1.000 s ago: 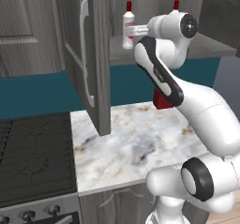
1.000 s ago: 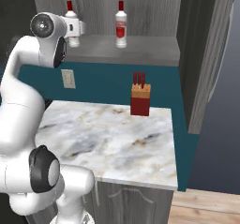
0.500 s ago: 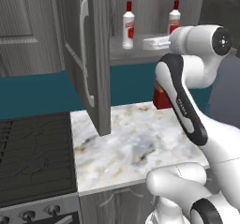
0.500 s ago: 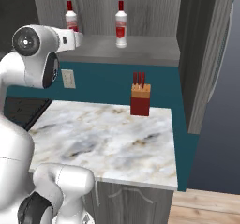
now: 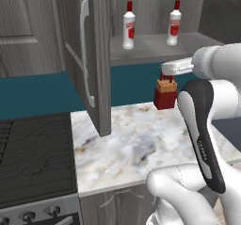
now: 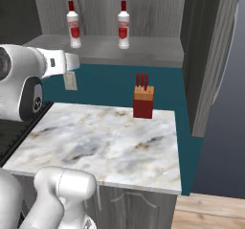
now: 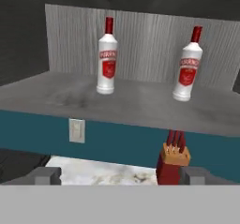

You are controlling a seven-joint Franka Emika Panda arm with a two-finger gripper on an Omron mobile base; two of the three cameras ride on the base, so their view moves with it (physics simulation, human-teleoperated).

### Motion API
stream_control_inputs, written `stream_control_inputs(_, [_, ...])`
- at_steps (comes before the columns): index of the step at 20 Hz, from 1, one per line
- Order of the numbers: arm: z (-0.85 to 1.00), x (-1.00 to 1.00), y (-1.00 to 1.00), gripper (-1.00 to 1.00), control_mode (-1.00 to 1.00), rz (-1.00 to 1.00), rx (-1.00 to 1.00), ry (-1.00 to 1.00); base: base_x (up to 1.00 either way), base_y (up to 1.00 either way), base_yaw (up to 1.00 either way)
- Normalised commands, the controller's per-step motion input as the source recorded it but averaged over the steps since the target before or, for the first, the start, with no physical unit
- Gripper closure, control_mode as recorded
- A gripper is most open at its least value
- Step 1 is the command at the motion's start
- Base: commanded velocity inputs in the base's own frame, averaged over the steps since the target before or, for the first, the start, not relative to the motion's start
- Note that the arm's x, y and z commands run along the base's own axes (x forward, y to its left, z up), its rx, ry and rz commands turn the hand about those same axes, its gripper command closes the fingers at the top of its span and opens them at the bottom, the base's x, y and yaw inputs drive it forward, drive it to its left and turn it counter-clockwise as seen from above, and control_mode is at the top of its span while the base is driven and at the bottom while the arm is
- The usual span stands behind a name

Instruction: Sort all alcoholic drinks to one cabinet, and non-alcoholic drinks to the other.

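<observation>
I had the jaws wide apart, gripping nothing, facing two red-capped bottles upright on the cabinet shelf above the worktop.

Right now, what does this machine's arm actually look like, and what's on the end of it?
The arm is glossy white, built from rounded, bulbous segments, with dark, nearly black joint sections; one long black panel carries faint lettering too small to read. No loose cables show. Its end effector has two small, blocky dark grey fingertips.
</observation>
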Motion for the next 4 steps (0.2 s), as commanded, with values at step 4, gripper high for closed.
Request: stream_control_inputs(4, [-0.53,-0.71,-0.14,-1.0,-1.0,-0.04,-0.02,0.22,0.0,0.0,0.0])
